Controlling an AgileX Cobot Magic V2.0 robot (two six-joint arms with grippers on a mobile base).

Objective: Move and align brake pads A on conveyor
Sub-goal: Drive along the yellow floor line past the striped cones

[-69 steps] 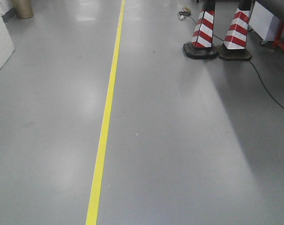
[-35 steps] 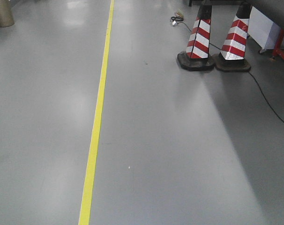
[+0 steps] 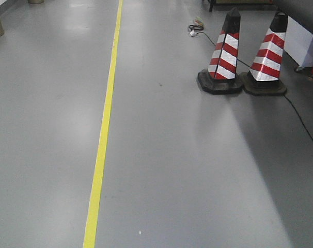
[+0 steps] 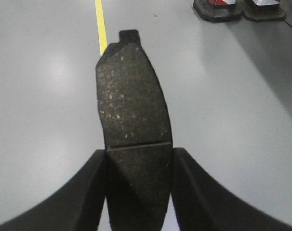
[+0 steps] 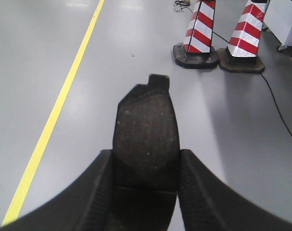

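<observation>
In the left wrist view a dark speckled brake pad [image 4: 131, 101] with a thin cross groove sticks out forward, and my left gripper [image 4: 139, 159] is shut on its near half. The right wrist view shows a second brake pad [image 5: 146, 130], tab end pointing away, with my right gripper [image 5: 145, 161] shut on its sides. Both pads hang in the air above the grey floor. The conveyor is out of view in every frame. Neither gripper appears in the front view.
Grey workshop floor [image 3: 198, 170] with a yellow line [image 3: 102, 139] running away on the left. Two red-and-white striped cones [image 3: 224, 57] [image 3: 267, 59] stand ahead on the right, with a black cable [image 3: 301, 119] trailing past them. A white cabinet [image 3: 303, 41] stands at the far right.
The front view has shifted: the cones and the yellow line now sit lower and nearer in the frame than one second ago, so the base is moving across the floor.
</observation>
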